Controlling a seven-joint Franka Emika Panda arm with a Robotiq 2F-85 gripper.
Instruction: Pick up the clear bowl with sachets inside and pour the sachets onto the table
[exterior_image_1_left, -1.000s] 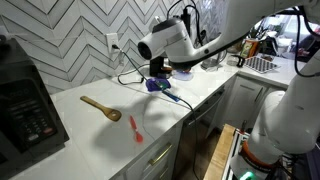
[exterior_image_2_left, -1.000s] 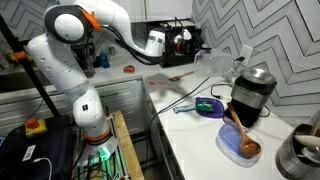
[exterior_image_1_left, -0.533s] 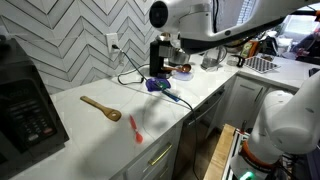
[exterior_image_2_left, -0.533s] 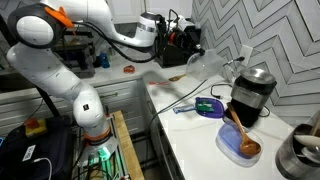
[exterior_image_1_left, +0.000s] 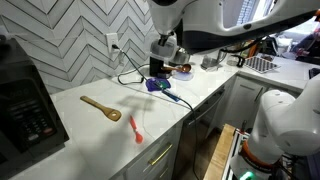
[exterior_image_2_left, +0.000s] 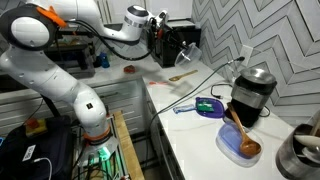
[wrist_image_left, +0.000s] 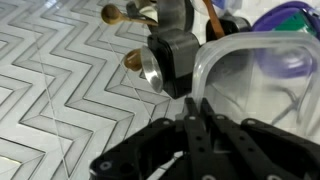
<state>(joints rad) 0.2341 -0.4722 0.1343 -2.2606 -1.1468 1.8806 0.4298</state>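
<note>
My gripper (wrist_image_left: 195, 103) is shut on the rim of the clear bowl (wrist_image_left: 255, 70), which fills the right of the wrist view. In both exterior views the gripper (exterior_image_1_left: 164, 47) (exterior_image_2_left: 176, 46) holds the bowl (exterior_image_2_left: 190, 55) high above the white table (exterior_image_1_left: 95, 135) (exterior_image_2_left: 190, 135), near the chevron-tiled wall. The bowl looks tilted on its side in an exterior view. The sachets are not discernible in any view.
A purple-blue object (exterior_image_1_left: 158, 86) (exterior_image_2_left: 210, 106) and a cable lie below the gripper. A wooden spoon (exterior_image_1_left: 100, 107) and a small red utensil (exterior_image_1_left: 136, 129) lie on the counter. Another wooden spoon (exterior_image_1_left: 182, 70), a coffee maker (exterior_image_2_left: 252, 92) and a black microwave (exterior_image_1_left: 25, 100) stand nearby.
The arm has moved sideways high above the counter and carried the clear bowl with it. The bowl now hangs high over the purple-blue object.
</note>
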